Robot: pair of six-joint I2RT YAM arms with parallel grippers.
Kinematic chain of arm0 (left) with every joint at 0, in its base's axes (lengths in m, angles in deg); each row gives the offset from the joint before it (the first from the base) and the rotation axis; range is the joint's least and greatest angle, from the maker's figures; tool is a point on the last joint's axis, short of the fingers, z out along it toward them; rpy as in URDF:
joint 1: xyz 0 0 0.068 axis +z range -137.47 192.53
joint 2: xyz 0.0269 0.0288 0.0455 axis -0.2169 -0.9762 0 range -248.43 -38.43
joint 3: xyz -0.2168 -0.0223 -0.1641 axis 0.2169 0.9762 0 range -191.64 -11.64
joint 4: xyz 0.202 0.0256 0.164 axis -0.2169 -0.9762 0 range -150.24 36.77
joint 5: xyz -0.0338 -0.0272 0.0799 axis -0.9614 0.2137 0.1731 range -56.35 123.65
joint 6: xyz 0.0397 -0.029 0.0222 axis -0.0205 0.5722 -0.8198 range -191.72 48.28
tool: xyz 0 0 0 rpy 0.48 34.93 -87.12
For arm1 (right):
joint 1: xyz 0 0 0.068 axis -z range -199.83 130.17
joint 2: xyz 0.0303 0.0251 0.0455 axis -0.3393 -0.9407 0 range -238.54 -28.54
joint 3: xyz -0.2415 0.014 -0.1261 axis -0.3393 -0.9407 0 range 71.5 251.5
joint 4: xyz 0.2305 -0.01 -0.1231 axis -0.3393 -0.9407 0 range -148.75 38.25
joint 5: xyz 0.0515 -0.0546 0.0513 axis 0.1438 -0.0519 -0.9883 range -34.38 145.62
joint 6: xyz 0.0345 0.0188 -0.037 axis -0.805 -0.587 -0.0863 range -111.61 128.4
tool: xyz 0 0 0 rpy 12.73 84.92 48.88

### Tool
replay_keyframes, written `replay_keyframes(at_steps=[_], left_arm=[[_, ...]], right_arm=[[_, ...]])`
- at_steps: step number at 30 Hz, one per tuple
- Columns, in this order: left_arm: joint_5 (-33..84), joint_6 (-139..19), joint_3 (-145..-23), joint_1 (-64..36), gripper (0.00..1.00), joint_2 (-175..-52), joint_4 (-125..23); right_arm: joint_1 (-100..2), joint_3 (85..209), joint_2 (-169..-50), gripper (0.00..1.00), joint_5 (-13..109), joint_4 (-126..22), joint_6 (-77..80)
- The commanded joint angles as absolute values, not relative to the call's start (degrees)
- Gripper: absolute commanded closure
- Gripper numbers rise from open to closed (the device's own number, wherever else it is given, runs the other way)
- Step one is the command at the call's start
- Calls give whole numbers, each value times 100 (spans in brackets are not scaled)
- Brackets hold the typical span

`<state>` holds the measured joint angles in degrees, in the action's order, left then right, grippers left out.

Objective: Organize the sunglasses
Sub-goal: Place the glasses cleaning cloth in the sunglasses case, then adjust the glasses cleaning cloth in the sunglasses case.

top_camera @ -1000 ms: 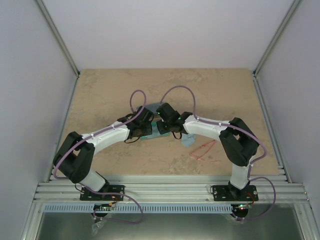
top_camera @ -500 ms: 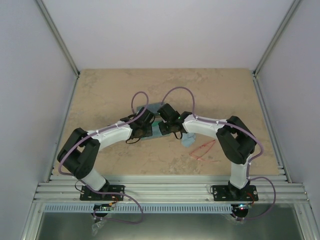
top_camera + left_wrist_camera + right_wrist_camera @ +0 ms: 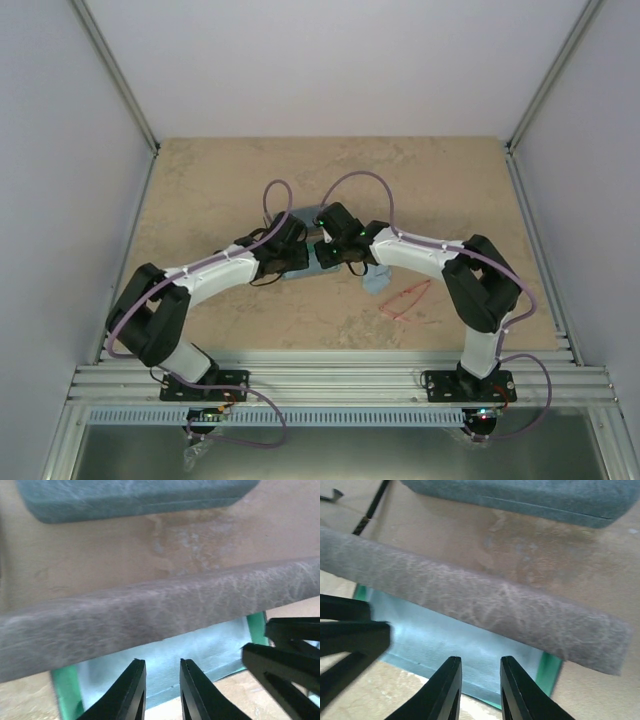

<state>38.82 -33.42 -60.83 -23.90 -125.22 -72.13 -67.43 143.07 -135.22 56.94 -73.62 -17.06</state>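
The red-framed sunglasses (image 3: 405, 298) lie on the table right of centre, away from both grippers. The black sunglasses do not show clearly; a thin dark rod (image 3: 370, 506) at the top left of the right wrist view may be one of their arms. My left gripper (image 3: 162, 680) and right gripper (image 3: 479, 680) meet at the table's middle over an open grey case (image 3: 150, 612) with a green lining (image 3: 64, 690) and a light blue cloth (image 3: 190, 647) inside. Both grippers are narrowly open and hold nothing. The right gripper's fingers (image 3: 285, 655) show in the left wrist view.
A closed blue-grey case (image 3: 135, 497) lies just beyond the grey one, also in the right wrist view (image 3: 520, 495). A second light blue cloth (image 3: 375, 281) lies under the right forearm. Metal posts and side walls bound the table.
The left arm's elbow swung inward and back out, and its gripper shifted slightly over the open case. The right gripper edged a little further from the bases. The red sunglasses have not moved.
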Motion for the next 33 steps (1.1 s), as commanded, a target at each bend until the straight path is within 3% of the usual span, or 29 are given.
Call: replay_keyframes(at_steps=[1, 11, 21, 33], left_arm=[[3268, -3490, -5968, -2375, 79, -12811, -6680], [3703, -3436, -5861, -2373, 78, -13188, -6755], [4094, -3343, -5727, -2368, 71, -13175, -6843], [4470, -3309, -5804, -2368, 66, -12721, -7023]], right_arm=[[-6666, 14416, -13683, 78, 5114, -7180, -1572], [-6379, 14374, -13999, 77, 4570, -7084, -1424], [-6313, 14220, -14124, 77, 4561, -7041, -1512], [-6303, 14058, -13629, 78, 5415, -7079, -1820]])
